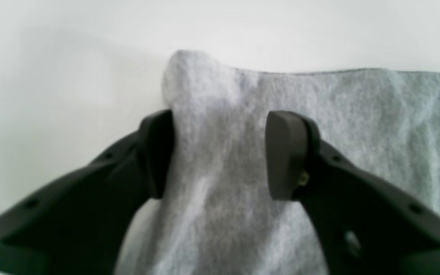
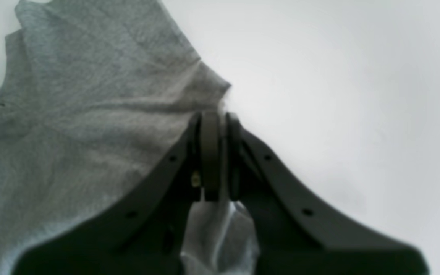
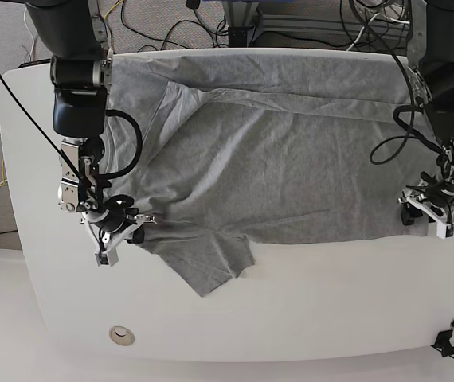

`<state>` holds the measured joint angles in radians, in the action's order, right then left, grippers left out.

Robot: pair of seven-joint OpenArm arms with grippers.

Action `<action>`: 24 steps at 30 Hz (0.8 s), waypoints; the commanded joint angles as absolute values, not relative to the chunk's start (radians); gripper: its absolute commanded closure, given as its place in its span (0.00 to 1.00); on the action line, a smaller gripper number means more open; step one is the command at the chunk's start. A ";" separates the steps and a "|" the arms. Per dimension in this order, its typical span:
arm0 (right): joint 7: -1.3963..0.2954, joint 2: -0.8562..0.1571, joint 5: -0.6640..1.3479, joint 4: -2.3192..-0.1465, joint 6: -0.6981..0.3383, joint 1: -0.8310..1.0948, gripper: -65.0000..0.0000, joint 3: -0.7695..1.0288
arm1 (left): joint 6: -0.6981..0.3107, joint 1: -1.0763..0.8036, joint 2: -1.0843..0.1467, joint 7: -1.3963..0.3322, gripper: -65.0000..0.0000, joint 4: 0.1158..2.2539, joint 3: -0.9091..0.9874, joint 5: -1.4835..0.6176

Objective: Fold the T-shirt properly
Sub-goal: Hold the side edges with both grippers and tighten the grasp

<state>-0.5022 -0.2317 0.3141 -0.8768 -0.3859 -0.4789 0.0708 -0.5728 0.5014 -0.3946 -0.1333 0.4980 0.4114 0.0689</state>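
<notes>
**Both near corners need a grip before the fold lift**

While the white table carries everything, the T-shirt covers most of it: spread wide and wrinkled from the far edge toward the near side, one sleeve flopping out toward the near edge left of centre, a crease ridge running under the far edge.

Right gripper, at the table's left side in the base view: jaws pressed together, thin bit of grey cloth pinched between them, fabric bunching out behind the pads. Looks like a firm hold on a shirt edge.

Left gripper, at the table's right side: jaws parted about halfway, a raised hump of cloth standing between them, left pad touching it, right pad apart from it. Nothing clamped yet.

To do this step well, probably: close the left jaws fully on that hump, taking both layers rather than only the top one. Check the pinch sits near the hem corner. Then raise both arms level and together, so the cloth doesn't skew. Risk: a one-sided lift drags the wrinkles worse.
</notes>
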 commanded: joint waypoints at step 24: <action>-0.464 -0.243 0.325 -0.898 -0.390 -0.506 1.00 0.074 | -0.572 0.558 -0.417 -0.110 1.00 0.513 0.412 0.062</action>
